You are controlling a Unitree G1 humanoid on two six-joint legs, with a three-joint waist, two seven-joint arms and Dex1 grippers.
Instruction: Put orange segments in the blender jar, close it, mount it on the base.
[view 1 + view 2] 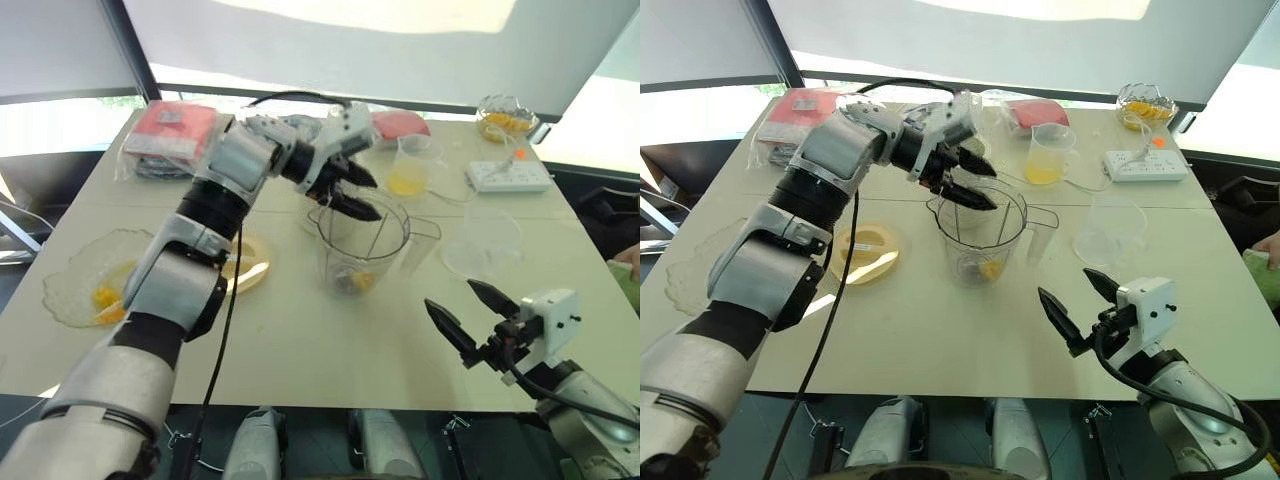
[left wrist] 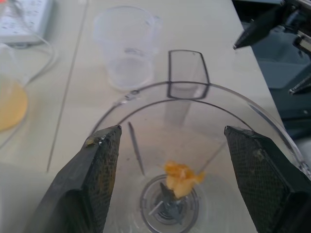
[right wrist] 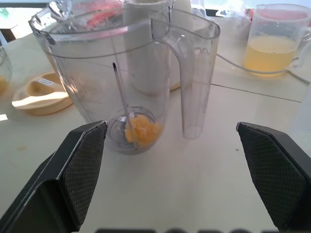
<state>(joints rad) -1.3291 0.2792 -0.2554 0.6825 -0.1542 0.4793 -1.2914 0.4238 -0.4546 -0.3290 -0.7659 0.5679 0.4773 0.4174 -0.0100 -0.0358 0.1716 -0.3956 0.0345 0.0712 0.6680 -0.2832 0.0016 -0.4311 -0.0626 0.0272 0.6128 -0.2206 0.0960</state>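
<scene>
Two grippers show, both with fingers spread and holding nothing. Nearest, the right gripper hangs low over the table's near edge, aimed at the jar. That jar stands upright mid-table, handle toward the right, with orange segments lying on the blade at its bottom. Just above its open rim hovers the left gripper. Beside the jar lies a cream lid; a glass bowl with more segments sits at the left edge. Farther back stand a juice cup and a power strip.
</scene>
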